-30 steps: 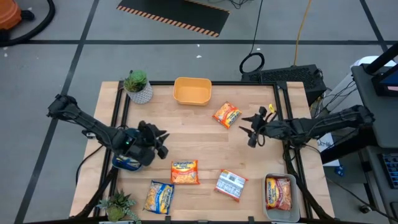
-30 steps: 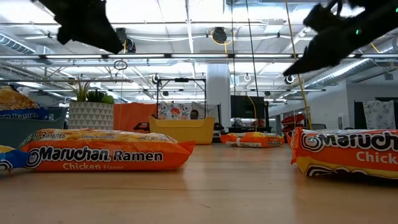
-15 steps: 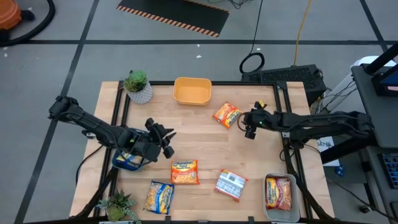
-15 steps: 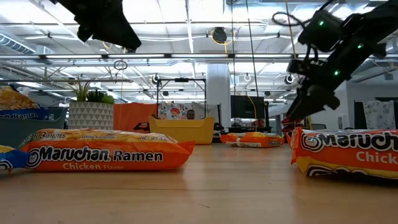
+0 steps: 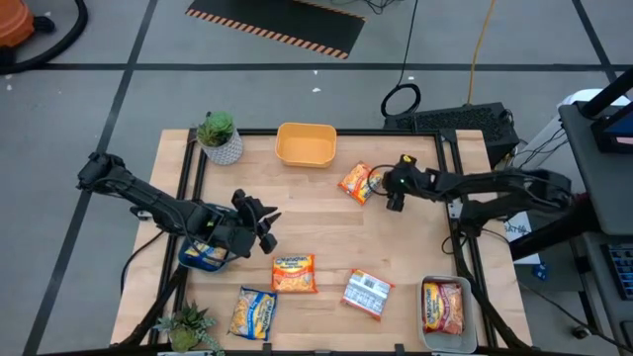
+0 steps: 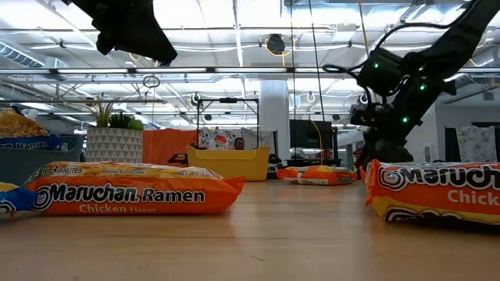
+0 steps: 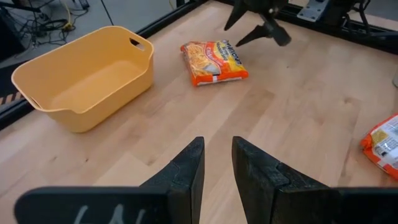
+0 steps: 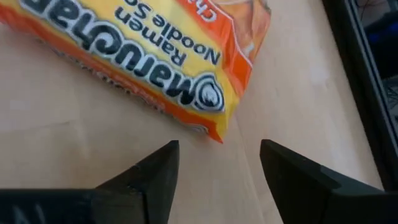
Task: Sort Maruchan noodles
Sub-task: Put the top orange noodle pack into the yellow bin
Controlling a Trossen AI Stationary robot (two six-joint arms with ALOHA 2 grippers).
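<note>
Right gripper (image 5: 389,191): it is low over the table, just beside the orange packet (image 5: 359,182) near the yellow bin (image 5: 306,144); its fingers (image 8: 155,169) are spread apart and empty, with one corner of the packet (image 8: 149,59) in front of the gap
Left gripper (image 5: 263,227): it hangs above the left middle of the table, beside the blue bin (image 5: 203,256); its fingers (image 7: 188,168) stand a little apart and hold nothing
Orange packet by the yellow bin: it lies flat on the wood, apart from the bin; the left wrist view shows it (image 7: 214,61) with the right gripper (image 7: 258,28) just behind it
Other noodles on the table: an orange packet (image 5: 294,273) at the front middle, a yellow and blue one (image 5: 252,311) at the front left, a blue and white one (image 5: 368,294) to the front right
Noodles already in bins: one red and one orange packet (image 5: 444,306) lie in the clear bin (image 5: 428,337) at the front right corner; one packet shows in the blue bin
Yellow bin: nothing is inside it
Around: a potted plant (image 5: 220,137) stands at the back left corner, another plant (image 5: 186,326) at the front left edge
In the way: bare wood lies between the right gripper and its packet
</note>
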